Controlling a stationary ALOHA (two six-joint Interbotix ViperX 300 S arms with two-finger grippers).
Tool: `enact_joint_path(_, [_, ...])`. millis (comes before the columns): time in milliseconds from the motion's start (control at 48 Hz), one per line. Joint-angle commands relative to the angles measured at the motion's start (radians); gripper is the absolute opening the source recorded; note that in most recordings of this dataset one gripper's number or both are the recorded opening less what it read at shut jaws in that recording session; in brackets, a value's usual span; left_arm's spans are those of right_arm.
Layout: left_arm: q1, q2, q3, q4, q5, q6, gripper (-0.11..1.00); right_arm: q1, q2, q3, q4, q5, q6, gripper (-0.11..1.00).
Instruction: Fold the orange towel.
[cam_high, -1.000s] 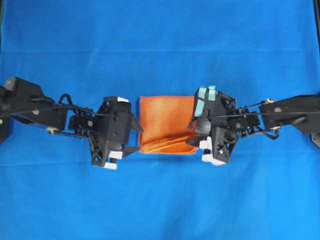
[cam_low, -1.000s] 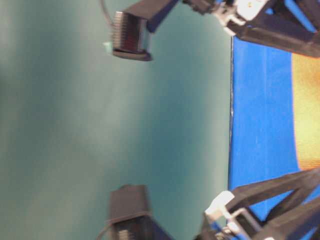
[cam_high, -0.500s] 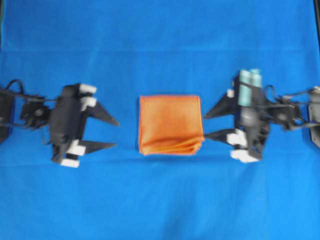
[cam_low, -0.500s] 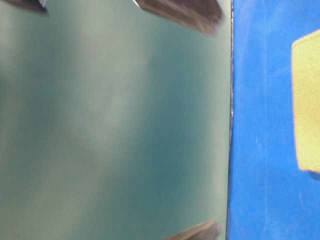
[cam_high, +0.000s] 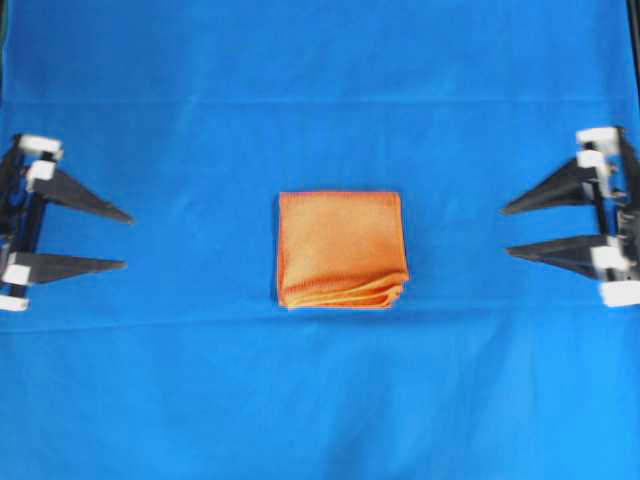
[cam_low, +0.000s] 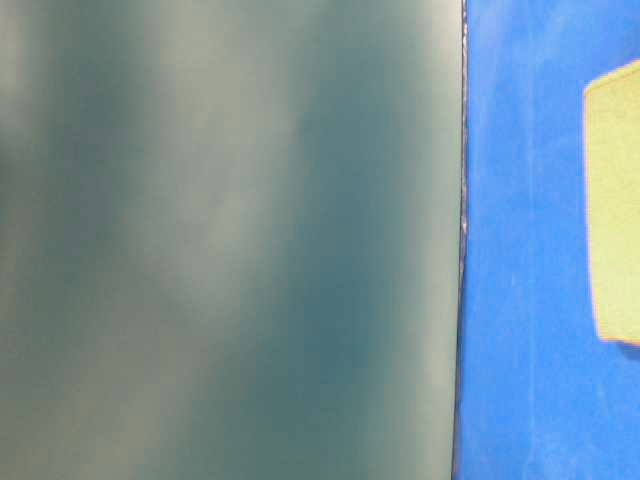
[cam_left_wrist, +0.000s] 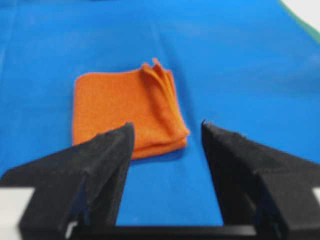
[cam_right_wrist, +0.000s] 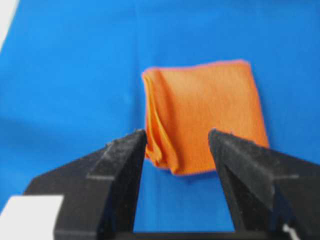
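At the far left of the overhead view the left hand (cam_high: 118, 240) sits with its two black tapered fingers spread apart and nothing between them, well clear of the cloth. The step in hand looks like the close of the job — judged from how the cloth lies, the folding seems done — so doing it well means keeping both hands away from the stack and level, so no fingertip catches a hem and drags a layer out of line. In the middle of the table (cam_high: 320, 90), on its smooth blue covering, lies the orange towel (cam_high: 341, 248), a compact near-square packet with several layers showing as stacked edges along its near side. Its face is fuzzy terry with a thin stitched hem; the top edge reads straight and crisp, while the layered edge fans slightly, soft and a little uneven. A cloth like this should hold its fold by its own weight, though a light brush could shift the upper layer. At the far right the right hand (cam_high: 508, 230) is wide open too — empty, its dark wedge-shaped fingers pointing toward the towel from well apart.
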Motion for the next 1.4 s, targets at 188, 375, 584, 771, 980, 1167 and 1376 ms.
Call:
enact_joint_path(188, [-0.003,-0.17,0.074,-0.002,0.071,-0.009,0.49,-0.052,-0.15,0.163,-0.003,-0.08,0.0,0.58])
enact_joint_path(375, [-0.003,-0.187,0.097,-0.003,0.074,-0.023,0.49,-0.095,-0.135,0.195,-0.003,-0.118,0.0,0.58])
enact_joint_path(584, [0.009,-0.184,0.098,-0.003,0.075,-0.028,0.49,-0.097,-0.123,0.199,-0.003,-0.121,0.0,0.58])
enact_joint_path(771, [0.02,-0.184,0.098,-0.003,0.075,-0.028,0.49,-0.097,-0.126,0.196,-0.005,-0.121,0.0,0.58])
enact_joint_path(980, [0.02,-0.184,0.098,-0.003,0.074,-0.028,0.49,-0.097,-0.127,0.196,-0.005,-0.121,0.0,0.58])
enact_joint_path(1167, [0.02,-0.184,0.098,-0.003,0.075,-0.028,0.49,-0.097,-0.127,0.193,-0.005,-0.12,0.0,0.58])
enact_joint_path(1376, [0.02,-0.184,0.098,-0.003,0.074,-0.028,0.49,-0.098,-0.129,0.193,-0.005,-0.118,0.0,0.58])
